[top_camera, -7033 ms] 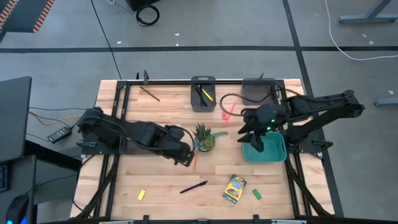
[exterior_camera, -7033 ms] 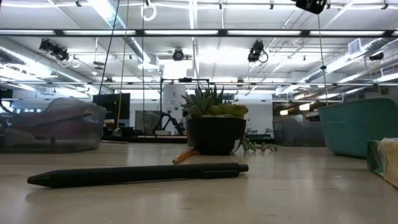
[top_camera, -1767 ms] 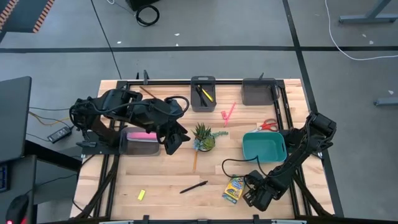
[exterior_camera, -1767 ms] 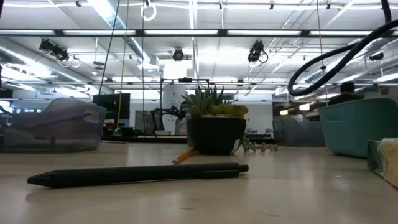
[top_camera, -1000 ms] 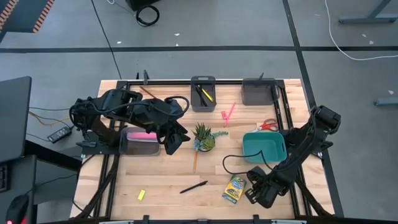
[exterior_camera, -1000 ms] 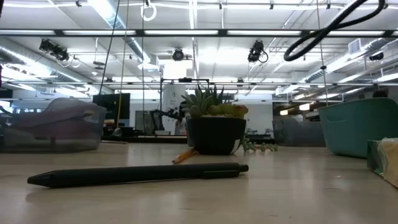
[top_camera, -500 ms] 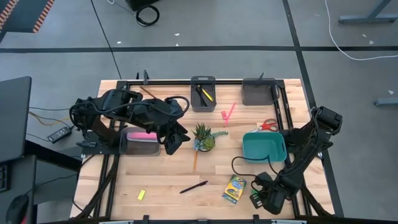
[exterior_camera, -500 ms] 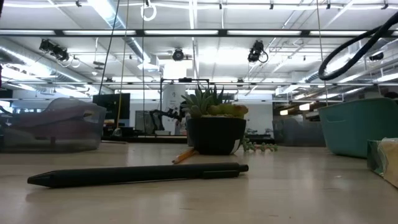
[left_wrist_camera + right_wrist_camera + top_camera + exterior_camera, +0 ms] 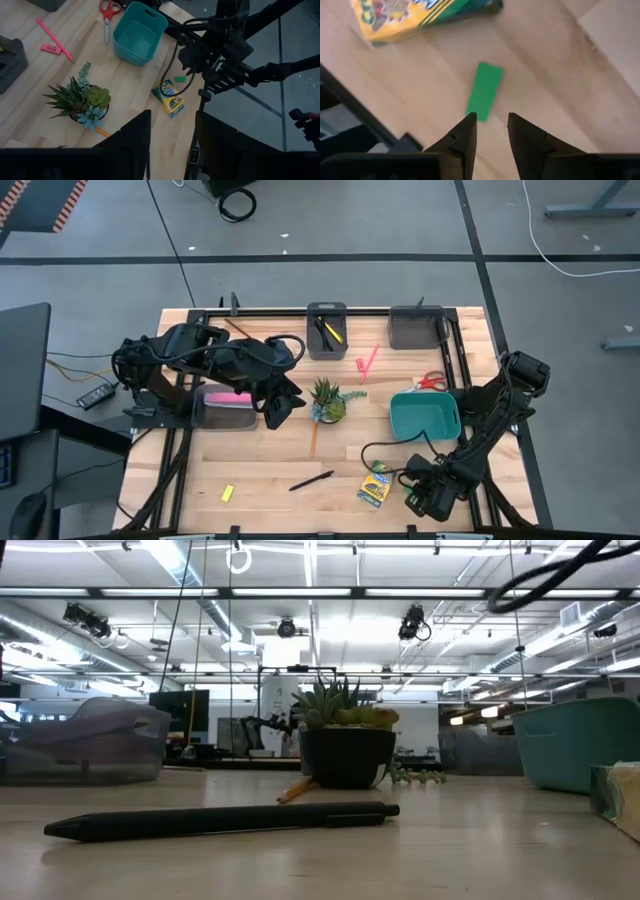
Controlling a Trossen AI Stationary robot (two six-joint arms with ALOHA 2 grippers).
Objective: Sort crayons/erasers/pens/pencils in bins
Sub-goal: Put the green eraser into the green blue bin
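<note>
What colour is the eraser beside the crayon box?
Plain green; the eraser shows best in the right wrist view.

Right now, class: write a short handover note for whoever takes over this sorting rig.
Right tool: open, empty, low over the green eraser beside the crayon box.
Left tool: open, empty, waiting by the grey bin with the pink bar.
Done: pens in the dark bin.
Left: yellow eraser, black pen, orange pencil, pink pencil. The teal bin looks empty.
</note>
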